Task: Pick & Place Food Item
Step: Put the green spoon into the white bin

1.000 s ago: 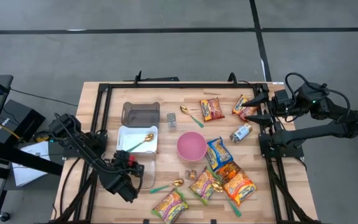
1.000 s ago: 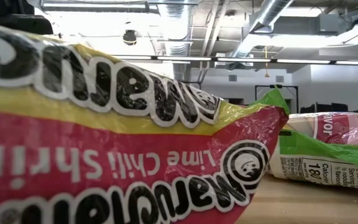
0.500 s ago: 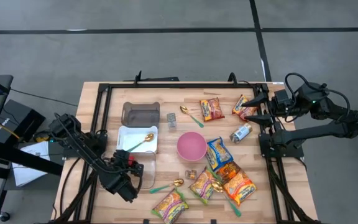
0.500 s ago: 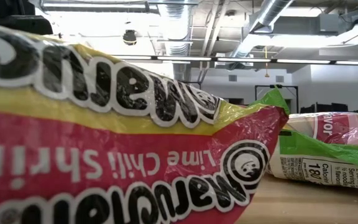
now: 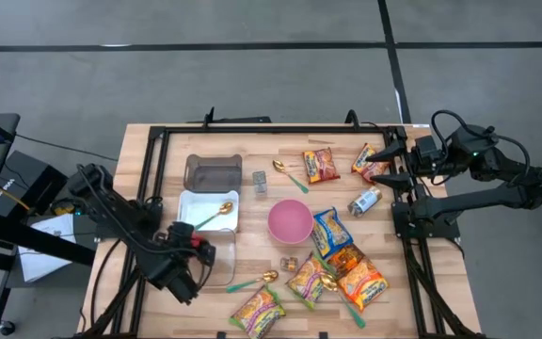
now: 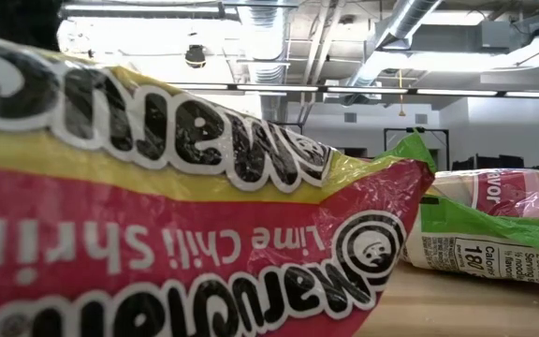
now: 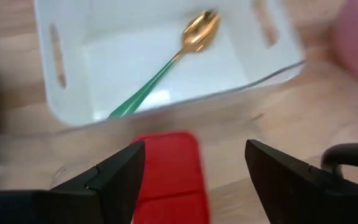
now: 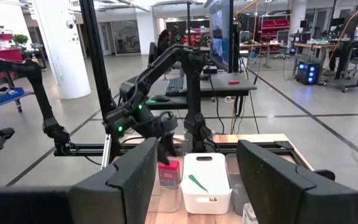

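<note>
Left gripper (image 7: 194, 163) is over the near-left part of the table, its fingers (image 7: 114, 171) spread wide and gripping nothing, and the red food packet (image 7: 166, 168) lies right between them, just below the tips, in what looks like the clear container (image 5: 222, 273). Beyond the fingertips sits the white bin (image 7: 67, 112) with a gold-and-green spoon (image 7: 173, 59) lying in it. By my reading the placing is done and this is the release-and-clear step. To finish it cleanly, the jaws should stay spread wide and lift straight away from the packet, so neither finger drags it or clips the container's wall; any sideways swing wants to wait until the tips are above the rim, and it should go away from the white bin, not across it. Right gripper (image 5: 376, 162) waits at the far right edge of the table, fingers apart with nothing between them, the scattered noodle packs (image 5: 330, 233) well off from its tips. Against a second ago, the left arm has shifted a little, its elbow drawn outward toward the table's left edge and the gripper eased back with it, and the fingers stand a touch wider; the right arm and everything else on the table look unchanged
</note>
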You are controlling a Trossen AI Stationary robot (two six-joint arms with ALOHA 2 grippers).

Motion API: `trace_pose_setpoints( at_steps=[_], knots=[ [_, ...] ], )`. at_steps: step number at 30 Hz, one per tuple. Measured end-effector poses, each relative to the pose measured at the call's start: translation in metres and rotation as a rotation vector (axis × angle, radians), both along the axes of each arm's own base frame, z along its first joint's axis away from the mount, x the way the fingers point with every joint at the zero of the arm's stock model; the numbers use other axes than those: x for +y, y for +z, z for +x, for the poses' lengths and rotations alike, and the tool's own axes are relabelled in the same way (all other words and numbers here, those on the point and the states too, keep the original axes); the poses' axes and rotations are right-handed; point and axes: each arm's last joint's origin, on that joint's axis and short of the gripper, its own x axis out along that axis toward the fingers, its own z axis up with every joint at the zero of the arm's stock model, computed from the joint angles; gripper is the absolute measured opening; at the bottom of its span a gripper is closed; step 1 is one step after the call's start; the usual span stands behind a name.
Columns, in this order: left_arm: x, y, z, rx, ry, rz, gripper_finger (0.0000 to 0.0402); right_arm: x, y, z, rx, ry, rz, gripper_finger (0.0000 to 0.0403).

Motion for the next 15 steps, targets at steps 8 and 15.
trace_pose_setpoints(
  at_steps=[8, 15],
  knots=[
    [0.008, 0.027, -0.006, -0.092, -0.214, 0.101, 0.0271, 0.0, 0.0, 0.0, 0.004, 0.0, 0.0, 0.0215],
    [0.008, 0.045, 0.001, -0.115, -0.527, 0.305, 0.0271, 0.0, 0.0, 0.0, 0.003, -0.001, 0.0, 0.0215]
  ],
)
